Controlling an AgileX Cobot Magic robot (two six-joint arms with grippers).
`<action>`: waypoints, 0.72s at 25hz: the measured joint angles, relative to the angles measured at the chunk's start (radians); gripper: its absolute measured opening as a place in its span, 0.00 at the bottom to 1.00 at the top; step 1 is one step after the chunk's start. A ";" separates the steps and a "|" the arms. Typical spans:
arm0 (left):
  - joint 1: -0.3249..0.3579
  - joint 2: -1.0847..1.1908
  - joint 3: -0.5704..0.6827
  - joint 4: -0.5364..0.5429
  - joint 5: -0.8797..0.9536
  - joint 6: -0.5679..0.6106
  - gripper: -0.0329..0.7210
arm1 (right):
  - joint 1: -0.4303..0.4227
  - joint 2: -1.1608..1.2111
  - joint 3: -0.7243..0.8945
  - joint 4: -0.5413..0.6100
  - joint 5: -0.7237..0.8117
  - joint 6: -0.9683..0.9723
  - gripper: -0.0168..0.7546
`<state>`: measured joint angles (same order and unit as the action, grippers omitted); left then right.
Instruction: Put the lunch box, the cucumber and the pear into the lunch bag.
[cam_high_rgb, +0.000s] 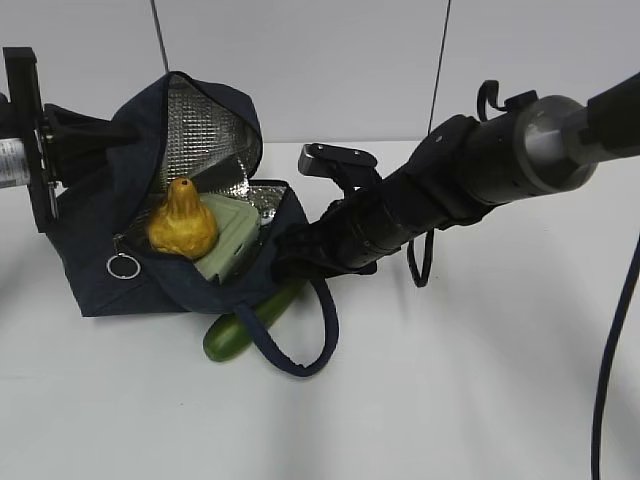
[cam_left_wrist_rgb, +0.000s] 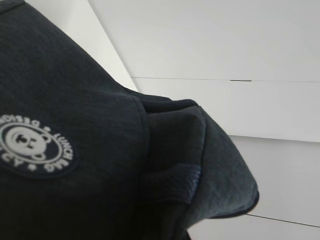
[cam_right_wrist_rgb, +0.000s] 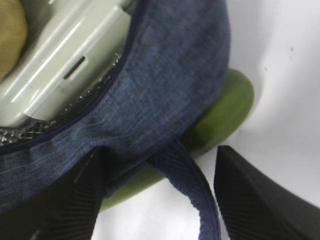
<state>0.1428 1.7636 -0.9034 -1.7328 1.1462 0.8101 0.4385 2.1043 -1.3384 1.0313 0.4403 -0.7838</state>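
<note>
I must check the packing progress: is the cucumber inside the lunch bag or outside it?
Outside. The cucumber lies on the table under the lunch bag's front edge, beside the handle loop.

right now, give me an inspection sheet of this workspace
surface: white table, bare around the bag.
job's things: lunch bag lies open on its side; pear and lunch box sit in its mouth; cucumber lies on the table, partly under the bag's edge, not inside.
clutter: nothing seen.
grippers: left gripper is shut, at the raised flap on the left side of the bag; right gripper is open, with the bag's handle strap between its fingers, just above the cucumber.
cables: black cable hangs at the right edge; a thin loop hangs under the right arm.
surroundings: plain pale wall.
</note>
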 joint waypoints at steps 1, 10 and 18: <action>0.000 0.000 0.000 0.000 -0.001 0.000 0.05 | 0.009 0.000 0.000 -0.004 -0.017 0.000 0.71; 0.000 0.000 0.000 0.000 -0.002 0.000 0.05 | 0.040 0.000 -0.002 -0.094 -0.092 0.003 0.71; 0.000 0.000 0.000 0.000 -0.002 0.000 0.05 | 0.040 -0.021 -0.004 -0.215 -0.046 0.020 0.71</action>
<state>0.1428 1.7636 -0.9034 -1.7328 1.1443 0.8101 0.4784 2.0828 -1.3421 0.8161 0.3941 -0.7642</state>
